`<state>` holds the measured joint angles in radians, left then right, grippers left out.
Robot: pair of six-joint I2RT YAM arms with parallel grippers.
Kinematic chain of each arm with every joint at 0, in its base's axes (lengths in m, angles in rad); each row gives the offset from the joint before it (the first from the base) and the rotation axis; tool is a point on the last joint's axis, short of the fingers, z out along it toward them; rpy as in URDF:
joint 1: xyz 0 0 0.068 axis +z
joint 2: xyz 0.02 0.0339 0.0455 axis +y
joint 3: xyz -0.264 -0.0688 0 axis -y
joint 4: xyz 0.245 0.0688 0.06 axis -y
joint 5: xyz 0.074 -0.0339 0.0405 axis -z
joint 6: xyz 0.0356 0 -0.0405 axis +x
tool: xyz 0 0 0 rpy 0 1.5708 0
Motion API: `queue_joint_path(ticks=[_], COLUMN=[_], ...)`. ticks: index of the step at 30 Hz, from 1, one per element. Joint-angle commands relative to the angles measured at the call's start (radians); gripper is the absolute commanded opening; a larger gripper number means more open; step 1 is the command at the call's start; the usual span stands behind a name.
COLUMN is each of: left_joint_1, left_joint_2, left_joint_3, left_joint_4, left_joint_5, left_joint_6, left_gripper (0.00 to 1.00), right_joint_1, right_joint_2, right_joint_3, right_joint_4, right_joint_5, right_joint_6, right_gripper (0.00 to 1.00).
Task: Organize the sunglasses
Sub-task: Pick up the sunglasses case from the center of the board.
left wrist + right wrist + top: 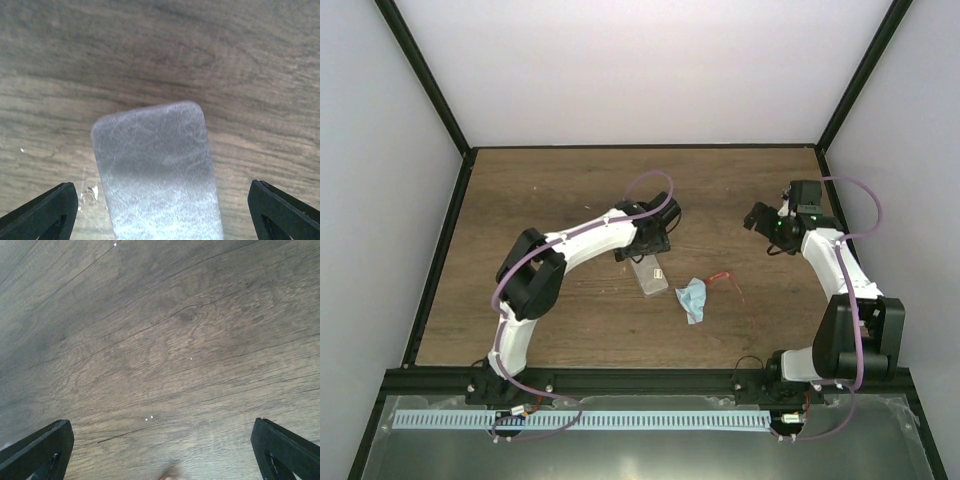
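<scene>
The sunglasses [724,279], a thin red wire frame, lie on the table right of centre. The flat grey case [649,276] lies closed at the centre; it shows at the lower middle of the left wrist view [155,170]. My left gripper [642,252] is open just above the case's far end, with its black fingers [45,212] wide on either side and not touching it. My right gripper [761,218] is open and empty above bare wood, behind and right of the sunglasses. Its fingertips [40,450] show at the lower corners of the right wrist view. A red blur [167,476] shows at that view's bottom edge.
A small light-blue cloth [693,298] lies crumpled between the case and the sunglasses. Black frame posts and pale walls [620,70] close the table at the back and sides. A metal rail [620,420] runs along the near edge.
</scene>
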<state>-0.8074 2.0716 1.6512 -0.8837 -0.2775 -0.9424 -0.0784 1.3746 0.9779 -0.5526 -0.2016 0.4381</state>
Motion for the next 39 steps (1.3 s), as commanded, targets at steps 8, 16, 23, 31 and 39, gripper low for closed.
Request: queue_joint_path(ticks=[8, 16, 23, 31, 39], left_joint_1=[-0.044, -0.044, -0.033, -0.032, 0.037], left_joint_2=[0.06, 0.068, 0.047, -0.005, -0.186], left_joint_3=[0.019, 0.025, 0.059, 0.066, -0.153], left_joint_4=[-0.063, -0.069, -0.098, -0.062, 0.013], left_joint_5=[0.077, 0.073, 0.011, 0.011, 0.019], left_joint_6=[-0.117, -0.1, -0.023, 0.038, 0.03], left_gripper=[0.91, 0.6, 0.5, 0.88, 1.0], right_joint_1=[0.003, 0.003, 0.027, 0.213, 0.431], right_joint_2=[0.017, 0.025, 0.022, 0.091, 0.205], right_joint_3=[-0.003, -0.004, 0.003, 0.083, 0.205], right_joint_4=[-0.008, -0.006, -0.009, -0.036, -0.066], right_joint_5=[-0.055, -0.077, -0.087, -0.028, 0.037], right_joint_6=[-0.02, -0.019, -0.019, 0.006, 0.053], right_gripper=[1.0, 1.0, 1.0, 1.0, 1.0])
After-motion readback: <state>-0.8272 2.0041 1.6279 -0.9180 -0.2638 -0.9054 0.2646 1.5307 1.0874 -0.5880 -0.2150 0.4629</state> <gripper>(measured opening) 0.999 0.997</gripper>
